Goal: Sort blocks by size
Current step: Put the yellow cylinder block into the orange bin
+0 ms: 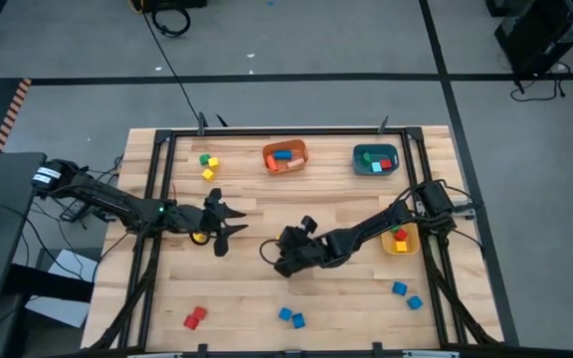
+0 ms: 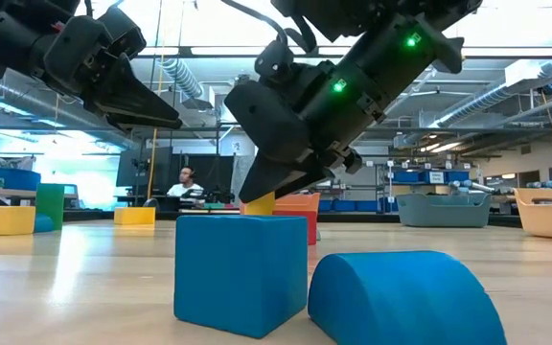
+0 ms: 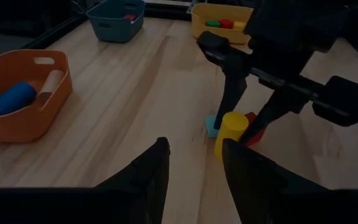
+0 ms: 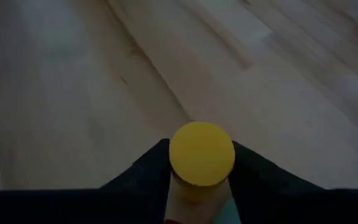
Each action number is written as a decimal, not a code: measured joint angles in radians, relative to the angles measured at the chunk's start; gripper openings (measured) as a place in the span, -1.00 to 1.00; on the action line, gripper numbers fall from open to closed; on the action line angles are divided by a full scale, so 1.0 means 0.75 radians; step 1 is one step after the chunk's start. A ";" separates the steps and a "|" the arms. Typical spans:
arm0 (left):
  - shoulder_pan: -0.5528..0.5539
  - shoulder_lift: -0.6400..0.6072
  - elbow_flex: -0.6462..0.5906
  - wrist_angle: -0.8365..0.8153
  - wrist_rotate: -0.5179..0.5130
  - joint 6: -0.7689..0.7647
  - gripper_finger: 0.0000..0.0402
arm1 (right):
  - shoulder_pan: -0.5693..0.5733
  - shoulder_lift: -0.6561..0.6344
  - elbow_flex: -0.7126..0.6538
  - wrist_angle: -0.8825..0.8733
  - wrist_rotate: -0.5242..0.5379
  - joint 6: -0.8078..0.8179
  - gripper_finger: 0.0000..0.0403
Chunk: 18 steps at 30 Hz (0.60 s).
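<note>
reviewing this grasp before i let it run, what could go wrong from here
1. The right end effector straddles the upright yellow cylinder; its round sides may slip or tip it.
2. A light blue block and a red block sit against the cylinder's base and could get nudged or dragged along.
3. The left end effector waits close by, so the arms might collide.
</note>
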 joint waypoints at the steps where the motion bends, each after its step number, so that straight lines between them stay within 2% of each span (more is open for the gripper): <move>1: 0.000 0.000 0.000 0.000 0.000 0.000 -0.22 | 0.000 0.000 0.000 0.000 0.000 -0.013 -0.31; 9: 0.000 0.000 0.000 0.000 0.001 -0.001 -0.22 | -0.035 -0.083 -0.001 0.010 0.059 -0.135 -0.31; 14: 0.000 0.000 0.000 0.001 0.001 -0.001 -0.22 | -0.176 -0.228 -0.001 -0.033 0.001 -0.208 -0.31; 18: 0.000 0.000 0.000 0.002 0.001 -0.001 -0.22 | -0.359 -0.325 0.000 -0.060 -0.155 -0.239 -0.31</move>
